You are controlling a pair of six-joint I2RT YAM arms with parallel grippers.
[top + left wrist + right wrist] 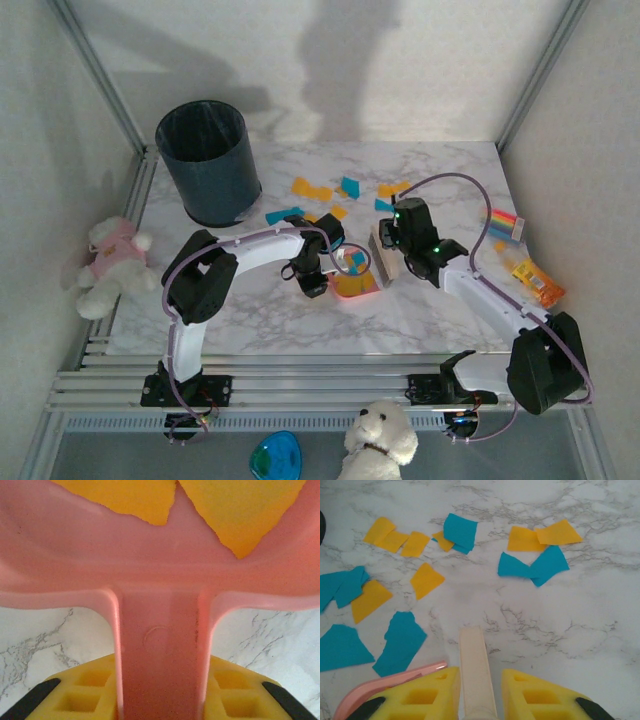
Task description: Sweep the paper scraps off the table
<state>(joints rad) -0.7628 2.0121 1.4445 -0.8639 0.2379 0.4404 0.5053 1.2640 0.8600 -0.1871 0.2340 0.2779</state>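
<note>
Table (300,320): centre of the frame, within the rail frame (300,385).
Bin (208,160): on the table's upper left corner.
Paper scraps (312,190): strewn over the upper middle of the table, right of the bin; some lie in the dustpan.
Dustpan (354,285): table centre, below the strewn scraps.
Brush (384,255): just right of the dustpan.
Packets (537,280): along the table's right edge, one above the other.
Plush toy (110,265): off the table, middle left.
Second plush toy (380,440): bottom centre, below the rail frame.

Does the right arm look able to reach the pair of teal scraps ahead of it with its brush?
Probably yes: the right gripper is shut on the brush handle, and bare table lies between it and the teal scraps, with nothing blocking.
</note>
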